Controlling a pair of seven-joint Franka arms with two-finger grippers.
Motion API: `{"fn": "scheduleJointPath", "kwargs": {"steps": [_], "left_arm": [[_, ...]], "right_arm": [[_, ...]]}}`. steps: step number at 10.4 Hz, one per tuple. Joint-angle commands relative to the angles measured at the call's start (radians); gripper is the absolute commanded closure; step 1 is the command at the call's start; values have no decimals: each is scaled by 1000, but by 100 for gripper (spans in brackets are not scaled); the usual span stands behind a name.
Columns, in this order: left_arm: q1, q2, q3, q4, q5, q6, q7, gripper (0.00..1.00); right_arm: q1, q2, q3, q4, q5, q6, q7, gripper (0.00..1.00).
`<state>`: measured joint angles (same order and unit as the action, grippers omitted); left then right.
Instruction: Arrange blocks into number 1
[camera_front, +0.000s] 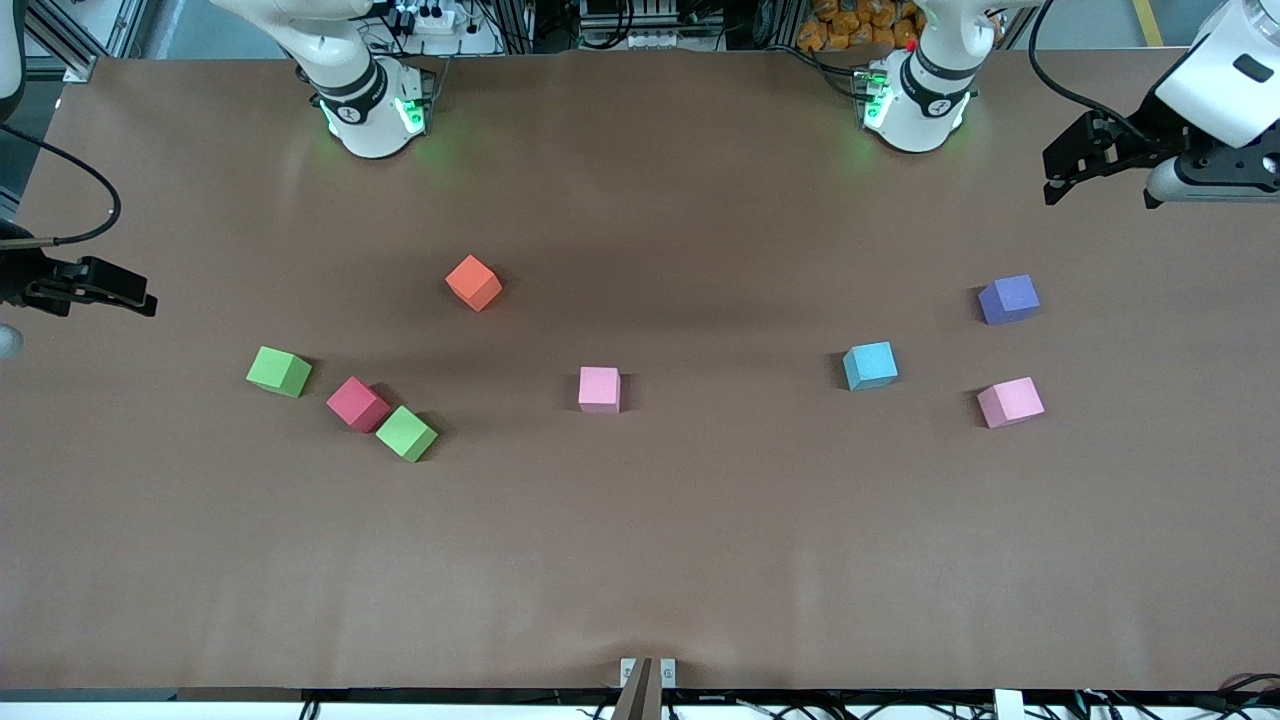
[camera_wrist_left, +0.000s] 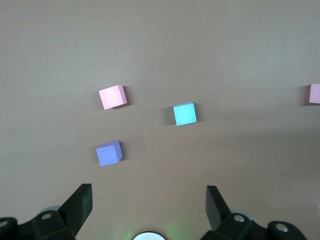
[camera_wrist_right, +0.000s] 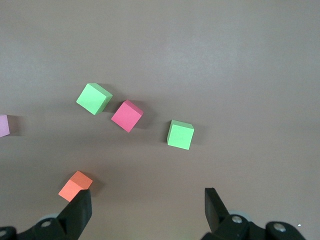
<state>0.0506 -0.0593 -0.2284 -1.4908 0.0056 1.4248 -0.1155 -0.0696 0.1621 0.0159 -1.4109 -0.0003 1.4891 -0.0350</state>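
Eight cubes lie scattered and apart on the brown table. Toward the right arm's end are the orange block (camera_front: 473, 282), a green block (camera_front: 279, 371), the crimson block (camera_front: 357, 403) and a second green block (camera_front: 406, 433) close beside it. A light pink block (camera_front: 599, 389) sits mid-table. Toward the left arm's end are the sky blue block (camera_front: 870, 365), the purple block (camera_front: 1008, 299) and another pink block (camera_front: 1010, 402). My left gripper (camera_front: 1052, 180) hangs open and empty over its end of the table. Over the other end my right gripper (camera_front: 140, 298) is open and empty too.
The two arm bases (camera_front: 372, 110) (camera_front: 915, 105) stand along the table's edge farthest from the front camera. A small metal bracket (camera_front: 647, 672) sits at the nearest edge. Bare brown table (camera_front: 640, 540) stretches between the cubes and that nearest edge.
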Motion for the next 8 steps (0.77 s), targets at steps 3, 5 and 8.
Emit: {"fn": "scheduleJointPath", "kwargs": {"steps": [3,5,8], "left_arm": [[2,-2,3,6,-26,-17,-1,0],[0,3,1,4,-26,-18,0,0],[-17,74,-2,-44,-27,-18,-39,0]], "right_arm": [[-4,-15,4,-8,-17,3,-8,0],[-1,-15,4,-8,-17,5,-8,0],[2,-15,4,-8,-15,6,-6,0]]}}
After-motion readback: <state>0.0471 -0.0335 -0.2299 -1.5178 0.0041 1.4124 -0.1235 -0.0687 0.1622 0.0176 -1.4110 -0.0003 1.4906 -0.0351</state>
